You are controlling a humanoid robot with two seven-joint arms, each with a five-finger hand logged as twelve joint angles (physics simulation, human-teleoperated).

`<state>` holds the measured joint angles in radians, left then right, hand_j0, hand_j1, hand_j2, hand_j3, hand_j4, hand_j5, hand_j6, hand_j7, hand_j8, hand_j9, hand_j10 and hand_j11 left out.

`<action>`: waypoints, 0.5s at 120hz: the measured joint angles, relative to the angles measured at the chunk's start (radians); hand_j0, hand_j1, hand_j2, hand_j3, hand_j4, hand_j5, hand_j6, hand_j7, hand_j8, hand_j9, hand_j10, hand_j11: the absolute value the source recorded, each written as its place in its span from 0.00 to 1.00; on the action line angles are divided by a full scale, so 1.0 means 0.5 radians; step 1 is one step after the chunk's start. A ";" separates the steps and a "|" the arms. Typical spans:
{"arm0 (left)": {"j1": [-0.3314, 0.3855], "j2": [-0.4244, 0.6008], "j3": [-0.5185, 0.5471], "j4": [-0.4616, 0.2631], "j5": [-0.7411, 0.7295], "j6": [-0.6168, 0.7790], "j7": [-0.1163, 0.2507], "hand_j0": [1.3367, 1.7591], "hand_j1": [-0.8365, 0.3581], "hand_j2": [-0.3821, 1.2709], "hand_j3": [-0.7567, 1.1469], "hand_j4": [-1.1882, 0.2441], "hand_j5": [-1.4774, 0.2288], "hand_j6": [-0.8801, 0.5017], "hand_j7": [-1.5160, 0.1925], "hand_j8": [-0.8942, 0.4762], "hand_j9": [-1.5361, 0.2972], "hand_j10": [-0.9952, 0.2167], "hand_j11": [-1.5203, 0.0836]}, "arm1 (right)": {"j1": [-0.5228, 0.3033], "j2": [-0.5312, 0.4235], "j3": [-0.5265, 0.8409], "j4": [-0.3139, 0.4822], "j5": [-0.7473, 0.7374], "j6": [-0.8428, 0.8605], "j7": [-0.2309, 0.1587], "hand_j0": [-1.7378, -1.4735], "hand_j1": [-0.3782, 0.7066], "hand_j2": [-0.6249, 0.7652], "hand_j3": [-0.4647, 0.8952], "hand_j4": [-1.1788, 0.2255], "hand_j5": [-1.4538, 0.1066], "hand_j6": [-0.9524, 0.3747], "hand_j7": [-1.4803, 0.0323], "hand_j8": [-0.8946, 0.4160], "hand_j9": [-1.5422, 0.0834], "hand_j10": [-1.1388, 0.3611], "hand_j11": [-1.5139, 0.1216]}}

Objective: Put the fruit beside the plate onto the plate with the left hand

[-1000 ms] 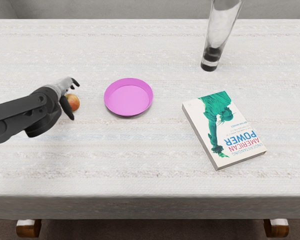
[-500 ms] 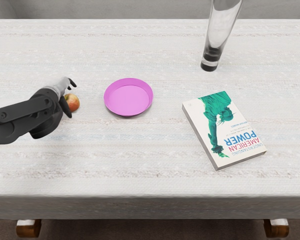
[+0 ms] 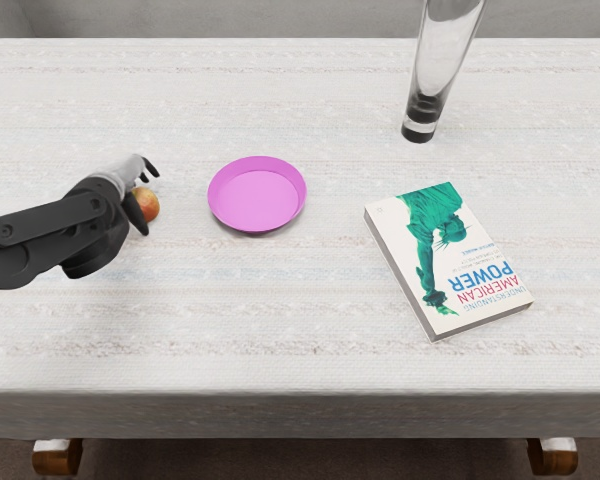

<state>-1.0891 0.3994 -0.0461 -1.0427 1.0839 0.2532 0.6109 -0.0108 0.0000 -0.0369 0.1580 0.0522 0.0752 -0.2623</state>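
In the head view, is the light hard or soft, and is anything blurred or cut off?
Head view: the light is soft and even, with hardly any shadow under the pink plate or the book; everything is sharp; the glass vessel is cut by the top edge.

Bright, even, diffuse light from above (flat sim-render look). Desk (image 3: 300, 330) pale, nearly washed out across the middle, yet cloth grain stays legible near & far. Shadows faint: thin soft shade at the plate (image 3: 257, 193) rim, narrow dark line along the book (image 3: 448, 258) near edge. Left hand (image 3: 110, 200) dark w/ soft grey sheen on its top surfaces; fruit (image 3: 148, 205) by its fingers (image 3: 140, 222) keeps clear colour. Glass (image 3: 435, 70) far right transparent, base dark. Sharp edge to edge; desk edges run straight. Below the near desk edge it's dim.
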 joint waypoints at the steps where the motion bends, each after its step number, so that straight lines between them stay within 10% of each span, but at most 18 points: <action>1: 0.000 0.001 0.000 0.000 0.000 0.000 0.000 0.76 0.65 0.27 0.40 0.59 0.61 0.39 0.63 0.40 0.60 0.54 0.67 | 0.000 0.000 0.000 0.000 0.000 0.000 0.000 0.30 0.03 0.45 0.34 0.84 0.93 0.72 0.98 0.68 0.95 0.76 0.93; 60: 0.001 0.011 0.000 -0.001 -0.006 0.000 0.000 0.76 0.58 0.29 0.40 0.54 0.55 0.33 0.57 0.34 0.54 0.47 0.61 | 0.015 0.000 -0.003 0.000 0.000 0.000 0.000 0.30 0.03 0.45 0.34 0.84 0.93 0.72 0.98 0.68 0.95 0.76 0.93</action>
<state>-1.0884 0.4047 -0.0461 -1.0431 1.0811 0.2532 0.6107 -0.0034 0.0000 -0.0382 0.1580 0.0522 0.0752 -0.2623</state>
